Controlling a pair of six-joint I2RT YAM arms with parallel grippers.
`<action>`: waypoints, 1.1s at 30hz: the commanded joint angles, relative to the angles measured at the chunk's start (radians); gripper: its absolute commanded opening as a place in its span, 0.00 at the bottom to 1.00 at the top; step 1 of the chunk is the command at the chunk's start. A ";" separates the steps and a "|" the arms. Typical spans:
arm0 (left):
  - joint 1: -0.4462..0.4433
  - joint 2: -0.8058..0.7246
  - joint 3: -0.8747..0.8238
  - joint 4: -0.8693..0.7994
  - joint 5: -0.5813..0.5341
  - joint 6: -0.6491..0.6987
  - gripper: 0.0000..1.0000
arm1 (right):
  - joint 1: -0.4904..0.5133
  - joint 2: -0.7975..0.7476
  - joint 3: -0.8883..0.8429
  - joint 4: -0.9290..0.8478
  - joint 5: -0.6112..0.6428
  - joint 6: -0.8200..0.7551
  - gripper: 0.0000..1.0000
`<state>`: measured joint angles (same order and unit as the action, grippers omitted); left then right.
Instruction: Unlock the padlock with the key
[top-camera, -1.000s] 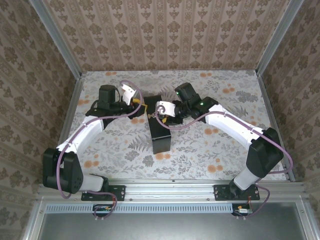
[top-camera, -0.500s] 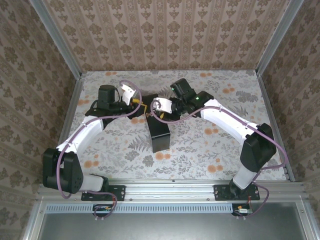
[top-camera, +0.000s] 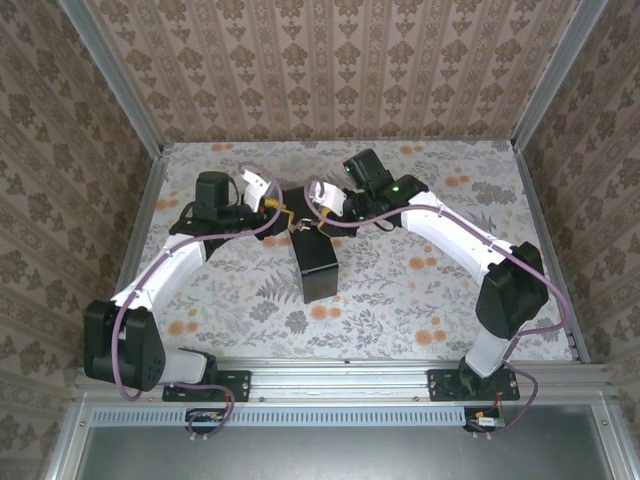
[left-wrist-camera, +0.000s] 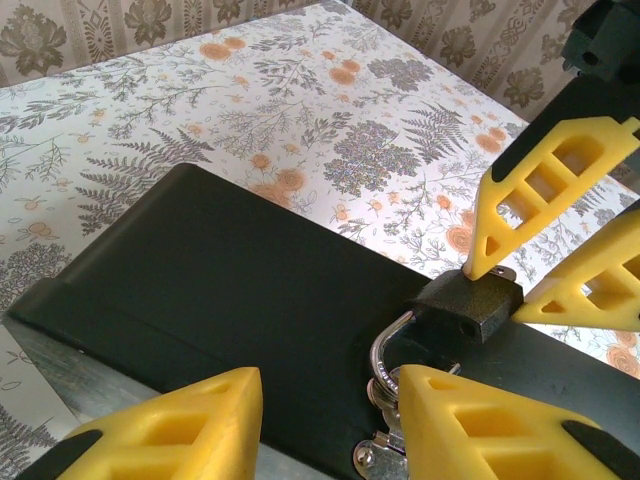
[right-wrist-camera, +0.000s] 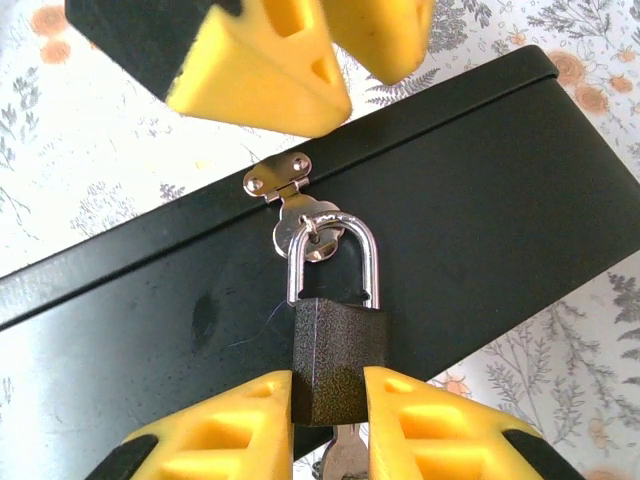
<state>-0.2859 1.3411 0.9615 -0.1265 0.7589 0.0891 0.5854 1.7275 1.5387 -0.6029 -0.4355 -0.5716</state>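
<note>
From above, both arms converged on the black box's (top-camera: 318, 262) middle.

Left wrist: the left pincer (left-wrist-camera: 330, 385) stood released and empty, with the padlock (left-wrist-camera: 465, 305) just ahead.

Right wrist: the right pincer (right-wrist-camera: 328, 400) clenched the padlock's dark body. Its long axis ran straight up to the box's hasp (right-wrist-camera: 279, 182), and what looked like the key (right-wrist-camera: 345, 450) sat beneath.
</note>
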 joint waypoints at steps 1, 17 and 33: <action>0.006 -0.016 -0.002 0.004 0.034 -0.015 0.40 | -0.007 0.054 0.011 -0.065 -0.037 0.085 0.21; -0.001 -0.001 0.018 -0.002 0.051 -0.019 0.39 | -0.100 0.193 0.164 -0.199 -0.301 0.256 0.19; -0.013 0.013 0.014 -0.010 0.038 -0.017 0.39 | -0.123 0.177 0.091 -0.055 -0.405 0.390 0.25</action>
<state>-0.2886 1.3437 0.9627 -0.1272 0.7883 0.0814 0.4587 1.9156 1.6478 -0.6781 -0.8169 -0.2188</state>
